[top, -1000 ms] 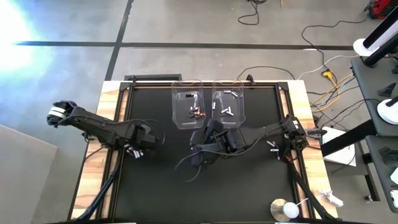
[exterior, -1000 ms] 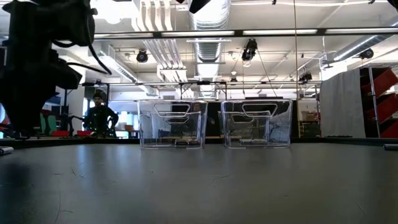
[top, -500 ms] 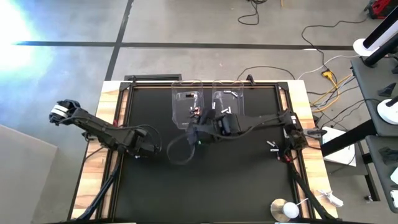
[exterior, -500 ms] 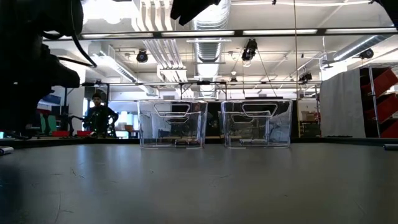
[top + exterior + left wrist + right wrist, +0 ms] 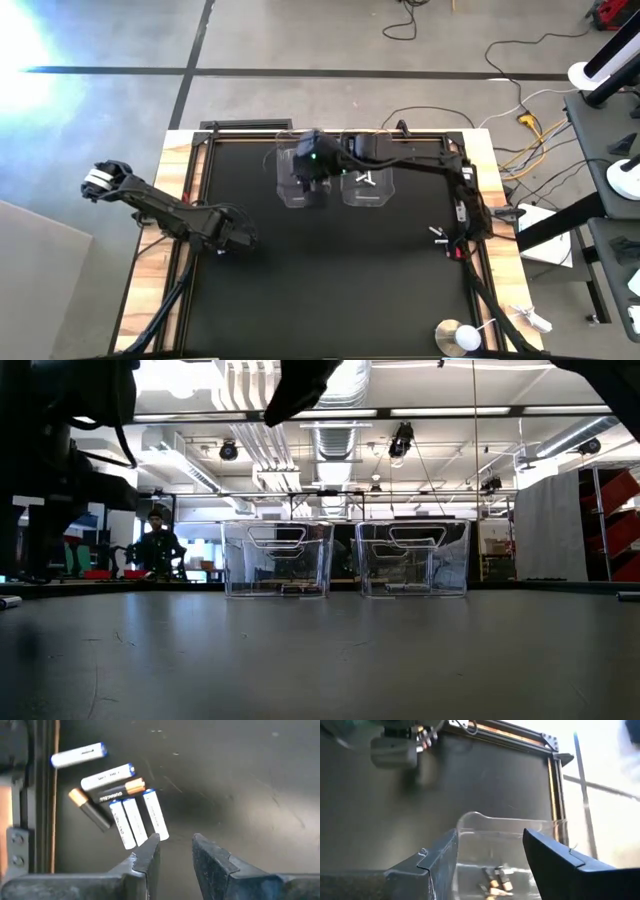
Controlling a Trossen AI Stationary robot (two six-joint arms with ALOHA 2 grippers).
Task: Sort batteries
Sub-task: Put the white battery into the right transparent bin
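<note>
Glare washes the floor's corner; ceiling lights blaze overhead.

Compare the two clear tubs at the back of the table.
The left tub has the right end effector above it; the right tub has the right arm crossing over its back. The left tub holds dark batteries; the right tub holds white batteries. Both are clear, rectangular, upright, side by side.

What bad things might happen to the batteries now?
1. The left gripper has open fingers right beside a tight cluster of batteries. Closing there might pinch two at once or knock the neighbours rolling.
2. The right gripper hangs above the left tub, which already holds a few batteries. If it comes down too low, it might bump the clear wall and shove the tub.
</note>
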